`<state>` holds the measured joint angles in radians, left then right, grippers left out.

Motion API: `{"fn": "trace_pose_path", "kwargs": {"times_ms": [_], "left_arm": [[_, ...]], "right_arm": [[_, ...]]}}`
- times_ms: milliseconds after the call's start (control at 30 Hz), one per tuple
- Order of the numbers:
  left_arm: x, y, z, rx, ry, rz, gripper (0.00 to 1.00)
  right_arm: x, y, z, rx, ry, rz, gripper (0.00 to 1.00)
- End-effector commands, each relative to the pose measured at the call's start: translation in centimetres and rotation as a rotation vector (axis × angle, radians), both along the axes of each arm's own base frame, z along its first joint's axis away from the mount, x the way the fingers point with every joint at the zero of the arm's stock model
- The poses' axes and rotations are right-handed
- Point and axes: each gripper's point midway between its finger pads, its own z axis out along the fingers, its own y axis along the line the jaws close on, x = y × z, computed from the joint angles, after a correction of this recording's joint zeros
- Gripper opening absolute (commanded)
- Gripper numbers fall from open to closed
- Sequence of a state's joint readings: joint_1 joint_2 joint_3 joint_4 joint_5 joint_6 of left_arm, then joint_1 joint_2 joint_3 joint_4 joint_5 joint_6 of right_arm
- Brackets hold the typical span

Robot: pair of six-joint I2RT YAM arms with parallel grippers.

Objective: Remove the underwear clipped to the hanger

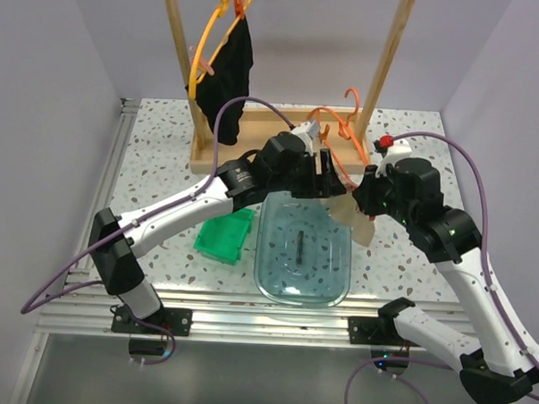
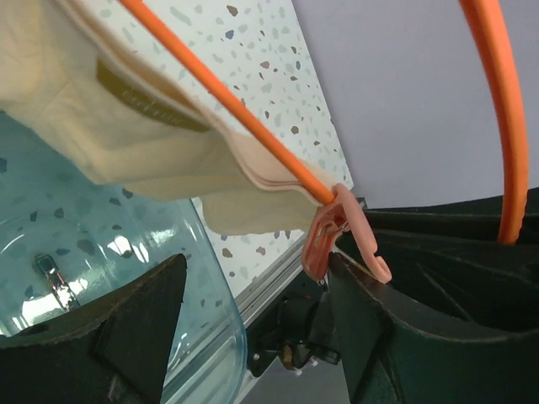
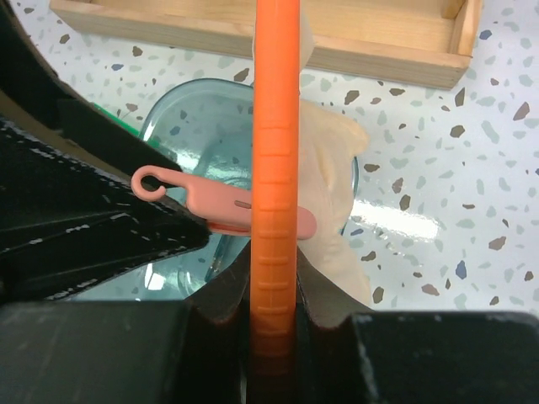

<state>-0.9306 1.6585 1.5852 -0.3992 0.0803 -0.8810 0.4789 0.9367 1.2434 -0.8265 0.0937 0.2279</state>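
One black underwear (image 1: 230,71), one beige underwear (image 1: 359,226), orange hanger (image 3: 274,168)

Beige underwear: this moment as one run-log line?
right gripper: shut on orange hanger | left gripper: open at clip | beige underwear: clipped, above bin

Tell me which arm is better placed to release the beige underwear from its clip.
Left. The left hand is open beside the pink clip pinning the beige underwear to the orange hanger. The right hand is shut on the hanger, so occupied.
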Motion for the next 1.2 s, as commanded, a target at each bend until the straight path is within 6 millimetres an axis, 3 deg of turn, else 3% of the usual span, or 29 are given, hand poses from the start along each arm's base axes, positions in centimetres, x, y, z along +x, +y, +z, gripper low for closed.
{"fn": "trace_pose_path", "kwargs": {"times_ms": [0, 267, 400, 533, 933, 1067, 1167], "left_arm": [[0.1, 1.8, 0.7, -0.014, -0.009, 0.065, 0.71], [-0.7, 4.2, 5.4, -0.152, -0.064, 0.137, 0.74], [-0.6, 4.8, 7.8, -0.22, -0.084, 0.173, 0.89], [-0.2, 3.5, 9.4, -0.291, -0.037, 0.126, 1.0], [-0.5, -1.7, 7.0, -0.389, 0.252, -0.07, 1.0], [-0.3, -2.4, 6.5, -0.403, 0.299, -0.067, 1.0], [0.1, -2.5, 7.4, -0.439, 0.288, -0.054, 1.0]], "right_arm": [[0.8, -1.2, 4.9, 0.058, -0.163, -0.079, 0.0], [1.0, -0.1, 5.1, 0.081, -0.161, -0.028, 0.0], [0.9, 0.7, 5.0, 0.085, -0.152, 0.02, 0.0], [0.8, 0.8, 5.1, 0.071, -0.167, 0.046, 0.0], [1.9, 0.6, 5.2, -0.015, -0.225, 0.08, 0.0], [2.2, 0.8, 5.2, -0.027, -0.232, 0.092, 0.0], [2.3, 0.9, 5.1, -0.034, -0.232, 0.097, 0.0]]}}
